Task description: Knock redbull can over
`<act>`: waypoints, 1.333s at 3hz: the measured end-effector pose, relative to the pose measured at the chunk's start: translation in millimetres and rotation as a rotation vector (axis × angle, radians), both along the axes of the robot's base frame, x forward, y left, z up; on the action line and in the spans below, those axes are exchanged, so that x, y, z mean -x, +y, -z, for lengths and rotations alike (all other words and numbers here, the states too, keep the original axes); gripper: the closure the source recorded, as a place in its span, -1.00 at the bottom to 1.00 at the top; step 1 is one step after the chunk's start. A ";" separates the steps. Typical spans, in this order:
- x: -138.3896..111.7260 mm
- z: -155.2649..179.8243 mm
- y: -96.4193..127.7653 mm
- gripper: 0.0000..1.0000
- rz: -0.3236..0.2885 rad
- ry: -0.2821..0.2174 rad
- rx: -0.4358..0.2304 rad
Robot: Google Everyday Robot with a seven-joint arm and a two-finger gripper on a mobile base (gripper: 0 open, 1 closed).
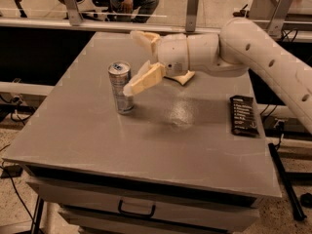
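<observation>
The redbull can (120, 87), left of centre, is shiny metal. Just right of it the gripper (134, 62) spreads matt cream fingers that look like plastic. The arm (253, 48) has a smooth off-white shell. The table (97, 140) is matt grey with a faint sheen. At the right, the wrapper (243, 115) is glossy black.
</observation>
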State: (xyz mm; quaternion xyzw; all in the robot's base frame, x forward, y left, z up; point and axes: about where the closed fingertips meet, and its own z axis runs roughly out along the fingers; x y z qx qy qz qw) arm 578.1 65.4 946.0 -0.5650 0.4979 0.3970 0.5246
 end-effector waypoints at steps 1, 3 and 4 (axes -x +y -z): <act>8.5 27.3 2.9 -1.00 -0.016 0.146 -0.022; 10.0 47.6 3.1 -1.00 -0.020 0.113 -0.003; 11.3 53.0 3.7 -1.00 -0.028 0.038 0.080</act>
